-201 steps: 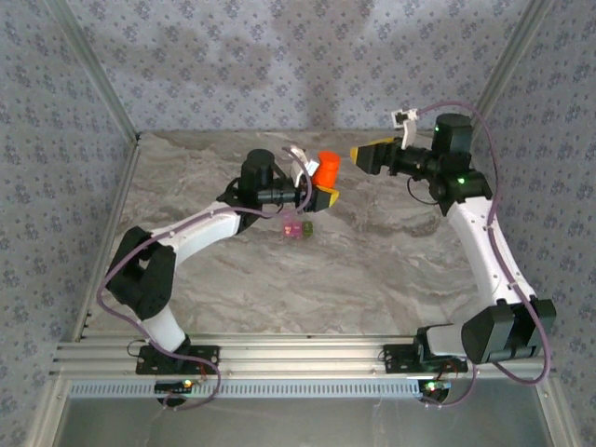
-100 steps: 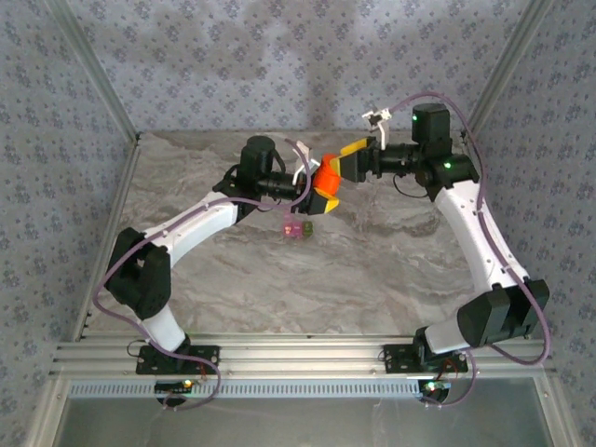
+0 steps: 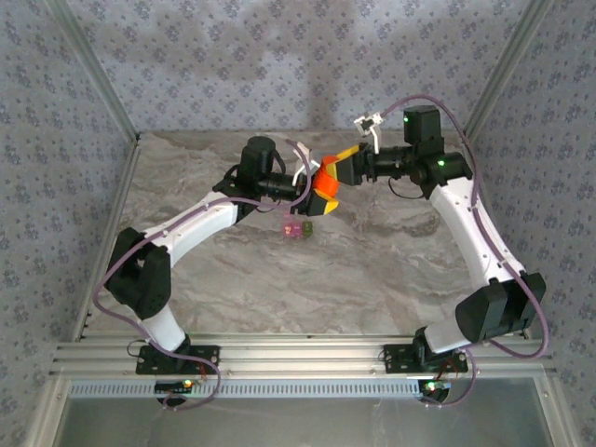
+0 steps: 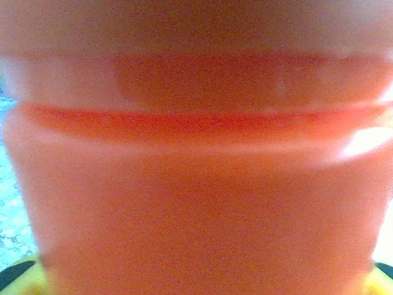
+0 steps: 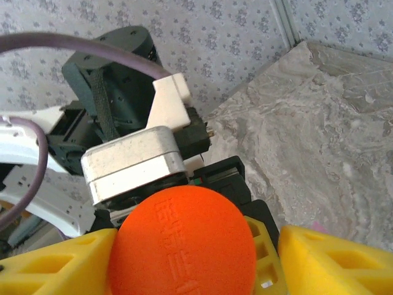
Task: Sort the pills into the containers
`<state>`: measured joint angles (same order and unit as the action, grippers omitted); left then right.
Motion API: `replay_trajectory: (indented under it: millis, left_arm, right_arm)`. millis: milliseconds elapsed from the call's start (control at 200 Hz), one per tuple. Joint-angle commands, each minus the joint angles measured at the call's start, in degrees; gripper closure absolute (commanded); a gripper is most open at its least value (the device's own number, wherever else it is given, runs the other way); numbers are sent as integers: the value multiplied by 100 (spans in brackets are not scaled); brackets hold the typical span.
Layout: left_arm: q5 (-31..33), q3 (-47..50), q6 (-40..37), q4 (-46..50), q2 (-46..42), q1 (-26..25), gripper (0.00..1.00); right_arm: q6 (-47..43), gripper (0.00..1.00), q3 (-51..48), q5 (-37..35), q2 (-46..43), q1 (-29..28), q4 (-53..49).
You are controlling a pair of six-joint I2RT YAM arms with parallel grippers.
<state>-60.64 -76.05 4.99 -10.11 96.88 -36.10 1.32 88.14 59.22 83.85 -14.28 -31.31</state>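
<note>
Containers (image 3: pixel 297 227): standing on the bench (image 3: pixel 372 270) around mid-depth, left of centre, nearer than both claws and touched by neither.
Containers' axis: long axis runs side to side, with the pink half on the left and the green half on the right.
Containers, unclear: too small to tell whether the lids are up or what lies inside.
Left claw (image 3: pixel 318 186): clamped on the bottle (image 3: pixel 327 176) and holding it clear of the bench, just beyond the containers.
Bottle's axis: tilted, with the cap (image 5: pixel 182 243) end turned toward the right claw; the exact angle is hard to judge from above.
Bottle, left wrist view: a blurred orange wall with one ridge across it, cut off at top and bottom, and yellow fingertips (image 4: pixel 17 278) at the bottom corners.
Right claw (image 3: pixel 346 167): at the cap, with yellow fingers (image 5: pixel 52 267) on either side of it.
Right claw's hold: one finger meets the cap and the other seems just off it; I cannot tell whether it grips.
Hidden: the bottle's body is behind the cap in the right wrist view.
Far: patterned wall (image 3: pixel 279 65) behind the bench.
</note>
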Motion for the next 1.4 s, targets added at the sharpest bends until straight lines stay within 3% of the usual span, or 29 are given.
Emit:
replay_trajectory:
  millis: [0,130,280,560,775,1054,1209,1394]
  left_arm:
    - [-153,-200,-112,-88,-44,-12,100]
    - [-12,-174,-109,-124,-67,-13,100]
    - [669,8,-48,-414,-159,-19,100]
    - [2144,348,-156,-868,-241,-307,100]
    - [2425,425,-74,-1099,-114,-399,100]
    - [2507,306,-287,-752,-42,-405,77]
    - [2568,300,-353,-532,19,-403,58]
    - [2738,488,-330,-583,110,-401,45]
  right_arm:
    - [-99,37,132,19,27,-64,-130]
    - [136,46,-3,-467,-20,-162,20]
    - [632,54,-295,-1321,-52,-377,342]
    - [1444,58,-997,-2453,-106,-794,1220]
    - [1503,59,-1116,-2725,-113,-838,1353]
    - [1559,63,-1435,-2988,-238,-843,1644]
    - [1759,64,-1876,-3328,-391,-861,2068]
    - [1854,65,-2398,-3816,-528,-857,2352]
